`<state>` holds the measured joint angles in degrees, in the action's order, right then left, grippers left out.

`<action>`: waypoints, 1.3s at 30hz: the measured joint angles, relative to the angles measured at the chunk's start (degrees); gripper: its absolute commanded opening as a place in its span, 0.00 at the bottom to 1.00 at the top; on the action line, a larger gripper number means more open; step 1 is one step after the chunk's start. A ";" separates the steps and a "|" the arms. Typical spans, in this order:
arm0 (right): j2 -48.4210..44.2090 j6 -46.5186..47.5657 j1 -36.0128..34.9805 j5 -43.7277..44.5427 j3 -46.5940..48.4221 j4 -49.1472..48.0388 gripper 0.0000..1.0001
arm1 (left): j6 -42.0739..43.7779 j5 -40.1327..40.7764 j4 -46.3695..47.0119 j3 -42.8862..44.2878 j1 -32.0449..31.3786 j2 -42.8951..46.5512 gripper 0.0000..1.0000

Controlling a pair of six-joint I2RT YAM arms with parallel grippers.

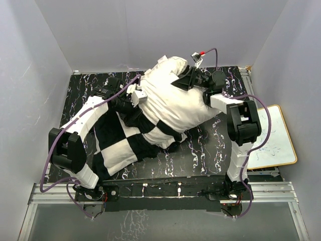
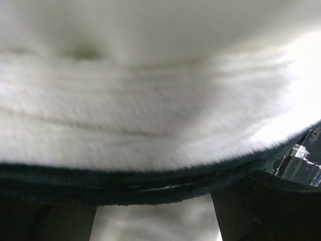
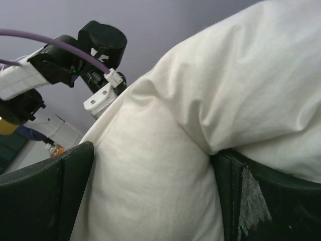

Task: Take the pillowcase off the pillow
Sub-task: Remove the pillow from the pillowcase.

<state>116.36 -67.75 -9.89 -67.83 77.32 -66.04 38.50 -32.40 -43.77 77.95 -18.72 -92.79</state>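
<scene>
Half-bared pillow (image 1: 173, 103) between right tool's open jaws; left tool (image 1: 131, 104) at pillowcase (image 1: 120, 148) hem, grip unclear.

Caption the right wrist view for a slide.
Right claw open around a bulge of the pillow, left arm behind.

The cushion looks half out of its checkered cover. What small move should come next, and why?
Probably the right pincer, open around the pillow, should close and pull it farther away while the left pincer anchors the pillowcase: the pillow's near end sits inside it.
</scene>
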 measured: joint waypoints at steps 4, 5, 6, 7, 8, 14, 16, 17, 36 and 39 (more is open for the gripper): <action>-1.66 -0.20 -1.55 -2.54 -0.39 -1.73 0.98 | -0.11 0.74 -1.27 0.00 0.15 0.02 0.73; -2.29 1.70 -1.79 -2.95 -0.39 0.17 0.98 | -0.13 0.79 -1.29 0.00 0.15 0.02 0.73; -3.34 6.23 -2.12 -3.28 -0.26 5.03 0.98 | -0.15 0.90 -1.31 0.00 0.17 0.07 0.73; -4.42 12.92 -2.47 -3.08 0.55 12.35 0.98 | -0.17 1.01 -1.29 0.00 0.17 0.09 0.73; -5.27 22.27 -2.95 -1.51 3.56 24.90 0.94 | -0.17 1.11 -1.18 0.00 0.17 0.11 0.73; -4.42 56.17 -7.19 14.78 19.85 69.66 0.08 | -0.50 2.25 -0.04 0.00 0.33 0.17 0.72; -4.37 60.57 -7.85 17.84 20.94 74.82 0.08 | -0.59 2.45 -0.02 0.07 0.35 0.22 0.73; -4.39 61.90 -7.89 18.75 20.96 76.04 0.08 | -0.61 2.47 -0.07 0.15 0.35 0.26 0.76; -17.75 71.52 -6.34 26.23 5.38 71.73 0.08 | 25.05 0.28 -18.29 24.46 39.98 -8.96 0.97; -17.79 72.39 -4.87 26.10 5.38 72.32 0.08 | 28.55 0.94 -20.06 25.79 42.82 -16.92 0.97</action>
<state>98.56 4.64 -14.76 -41.74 82.70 6.28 67.05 -31.46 -63.83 103.74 24.10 -109.71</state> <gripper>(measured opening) 0.187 0.970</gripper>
